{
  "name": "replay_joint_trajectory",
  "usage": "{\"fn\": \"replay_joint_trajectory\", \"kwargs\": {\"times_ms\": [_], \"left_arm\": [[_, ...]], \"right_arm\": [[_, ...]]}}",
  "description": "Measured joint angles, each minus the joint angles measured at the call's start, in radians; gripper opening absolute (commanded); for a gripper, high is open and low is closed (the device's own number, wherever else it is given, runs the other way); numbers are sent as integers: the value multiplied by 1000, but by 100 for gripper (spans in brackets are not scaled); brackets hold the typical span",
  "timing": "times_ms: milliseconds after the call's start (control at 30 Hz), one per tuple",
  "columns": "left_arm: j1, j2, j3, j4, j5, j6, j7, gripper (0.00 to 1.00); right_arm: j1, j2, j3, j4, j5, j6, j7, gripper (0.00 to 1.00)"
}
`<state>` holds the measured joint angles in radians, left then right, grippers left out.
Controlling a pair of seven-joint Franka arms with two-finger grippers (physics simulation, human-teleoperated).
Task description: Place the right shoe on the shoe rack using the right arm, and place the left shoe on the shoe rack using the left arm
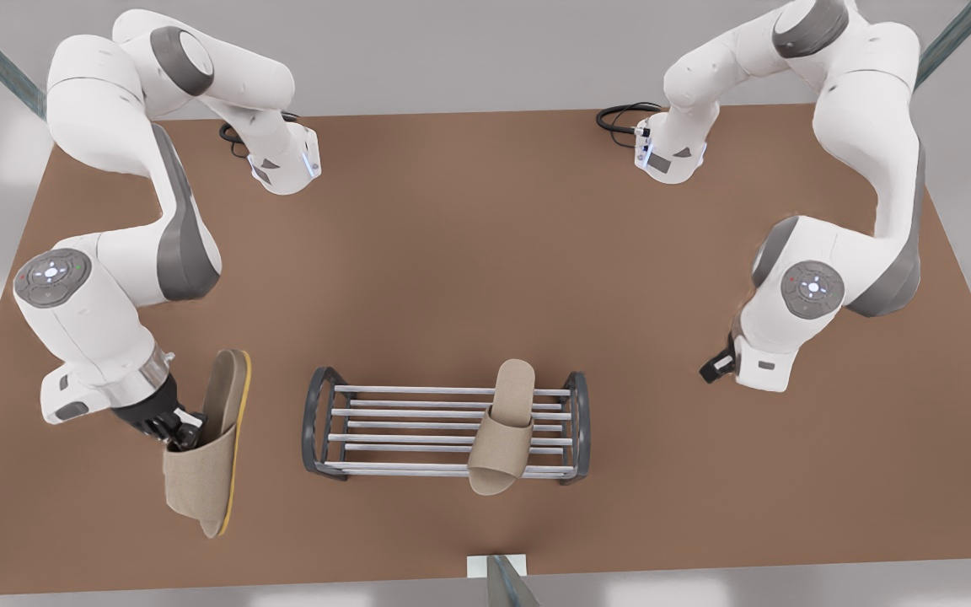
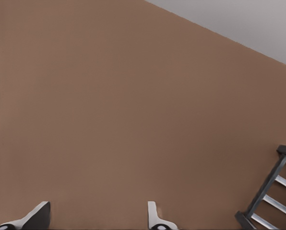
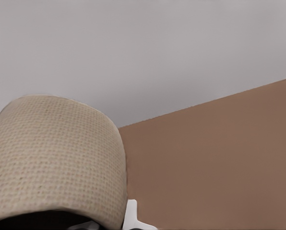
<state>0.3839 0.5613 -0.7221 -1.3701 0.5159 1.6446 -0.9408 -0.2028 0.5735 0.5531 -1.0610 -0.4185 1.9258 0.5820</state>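
The shoe rack [image 1: 418, 421], silver bars between dark grey end frames, stands near the table's front edge. A beige slipper, the left shoe [image 1: 504, 426], lies across its bars toward the front view's right. On the front view's left, my right gripper [image 1: 184, 432] is shut on the toe band of the right shoe [image 1: 207, 455], a beige slipper with a yellow sole edge, tilted on its side left of the rack. Its woven band [image 3: 52, 158] looms close in the right wrist view. My left gripper [image 2: 97, 218] is open over bare table, beside the rack's end frame [image 2: 270, 189].
The brown table [image 1: 485, 253] carries both arm bases at its back edge, with black cables [image 1: 620, 114] beside them. The left arm [image 1: 789, 320] hangs over the front view's right side. A small white bracket [image 1: 496, 566] sits at the front edge.
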Motion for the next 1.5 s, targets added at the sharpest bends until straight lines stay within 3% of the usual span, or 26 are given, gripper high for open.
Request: {"fn": "replay_joint_trajectory", "kwargs": {"times_ms": [33,67,133,167,300,433,533,700,867,933,1067,1500], "left_arm": [[-206,-58,320,25,-119,-28,54,100],[-333,-121,510,13,-223,-48,104,100],[-506,-362,741,-278,-376,-1,199,100],[-544,-379,786,-279,-426,14,244,100],[-449,-298,722,-145,-565,23,397,100],[-432,-251,717,-123,-581,34,537,100],[-430,-239,716,-120,-584,40,623,100],[-423,-230,716,-120,-584,53,737,100],[-427,-224,716,-124,-560,69,824,100],[-425,-221,716,-124,-556,73,852,100],[-434,-220,715,-124,-552,77,900,100],[-434,-213,714,-120,-550,91,998,100]], "right_arm": [[38,-1,-7,14,0,-23,16,21],[79,-3,-14,22,0,-42,34,21],[158,-6,-22,29,-1,-71,72,21],[189,-7,-26,30,-1,-83,92,21],[380,6,-165,61,-3,-103,168,21],[427,40,-191,72,-4,-100,235,21],[514,92,-263,71,-5,-77,283,21],[527,138,-336,64,-7,3,329,21],[527,128,-329,30,-2,42,317,21],[492,124,-284,-9,1,54,302,21],[416,32,-225,-248,0,154,274,21],[421,69,-231,-310,-8,302,226,21]]}}
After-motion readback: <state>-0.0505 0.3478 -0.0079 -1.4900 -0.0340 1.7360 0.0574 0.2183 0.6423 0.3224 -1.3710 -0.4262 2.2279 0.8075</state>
